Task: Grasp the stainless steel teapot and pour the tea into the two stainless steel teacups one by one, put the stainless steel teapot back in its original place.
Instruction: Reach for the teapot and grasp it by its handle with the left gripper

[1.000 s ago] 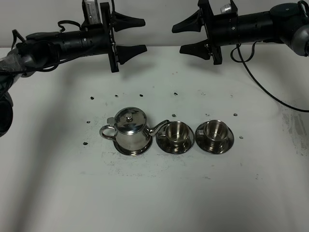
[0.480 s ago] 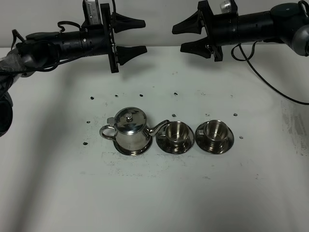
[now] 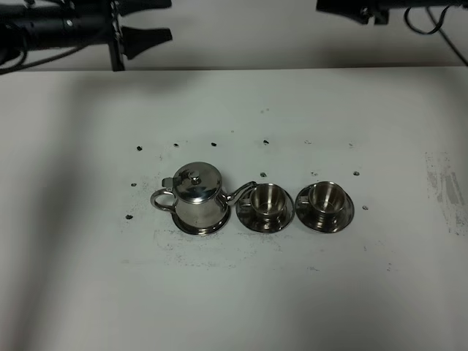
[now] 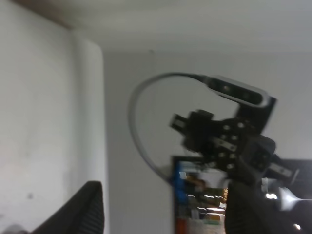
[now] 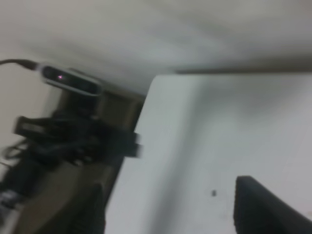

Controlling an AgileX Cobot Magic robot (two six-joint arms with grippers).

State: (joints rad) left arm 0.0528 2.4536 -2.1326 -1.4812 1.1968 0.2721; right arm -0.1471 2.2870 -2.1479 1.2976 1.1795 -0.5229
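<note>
The stainless steel teapot (image 3: 196, 196) stands upright with its lid on, resting on a round steel dish (image 3: 199, 229), its original place. Its spout points at the nearer of the two stainless steel teacups (image 3: 268, 199). The other teacup (image 3: 325, 196) stands just to the right, and each sits on its own saucer. The tea is hidden. My left gripper (image 3: 157, 19) hangs open high at the far left, well away from the pot; the left wrist view shows it (image 4: 165, 214) holding nothing. Of my right gripper (image 5: 165, 209), open and empty, only one finger (image 3: 338, 6) shows at the top edge.
The white table (image 3: 88, 278) carries small dark specks around the tea set and a scuffed patch (image 3: 446, 190) at the right. Its far edge meets a pale wall. A black camera mount with a grey cable (image 4: 229, 141) shows in the left wrist view.
Both arms have drawn up and outward, away from the table's middle: the left one to the left, the right one almost out of the picture. Teapot and teacups have not moved.
</note>
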